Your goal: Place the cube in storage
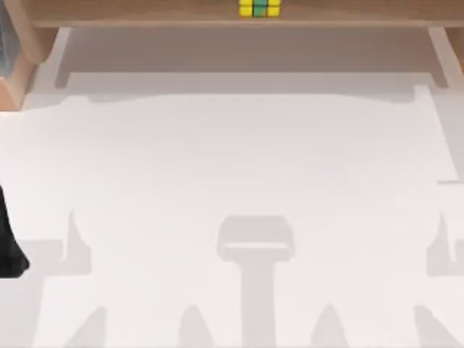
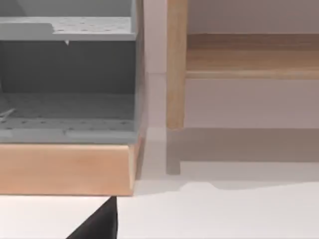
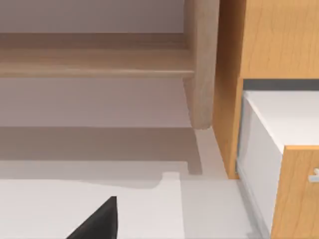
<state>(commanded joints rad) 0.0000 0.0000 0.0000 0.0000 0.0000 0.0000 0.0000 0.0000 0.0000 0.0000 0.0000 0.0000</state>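
The cube [image 1: 259, 7], a grid of yellow and green squares, rests on the long wooden shelf [image 1: 145, 13] at the far edge of the table, slightly right of centre, with nothing holding it. My left arm [image 1: 10, 243] is parked at the table's left edge, far from the cube. A dark part of my left gripper [image 2: 99, 223] shows low in the left wrist view, over the white table. A dark part of my right gripper [image 3: 99, 221] shows the same way in the right wrist view.
A grey perforated rack [image 2: 67, 79] on a wooden base [image 2: 65, 167] stands at the far left. A wooden cabinet [image 3: 264, 35] with a white drawer [image 3: 279, 124] stands at the far right. Shelf legs [image 2: 175, 74] [image 3: 202, 64] end above the table [image 1: 232, 167].
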